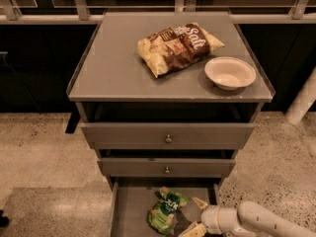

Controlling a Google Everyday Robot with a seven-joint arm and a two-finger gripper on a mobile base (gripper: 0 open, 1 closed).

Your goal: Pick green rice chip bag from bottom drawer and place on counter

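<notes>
The green rice chip bag (166,211) lies crinkled on the grey floor of the pulled-out bottom drawer (128,211), near its middle. My gripper (196,215) comes in from the lower right on a white arm. It sits inside the drawer just right of the bag, with its two pale fingers spread open, one above and one below, and nothing between them. The counter (113,65) is the flat grey top of the cabinet above.
A brown-and-cream "Salt" chip bag (175,46) and a white bowl (229,72) lie on the counter's right half. Two upper drawers with round knobs (168,139) stand slightly open above the bottom drawer. Speckled floor surrounds the cabinet; a white post (302,102) stands at right.
</notes>
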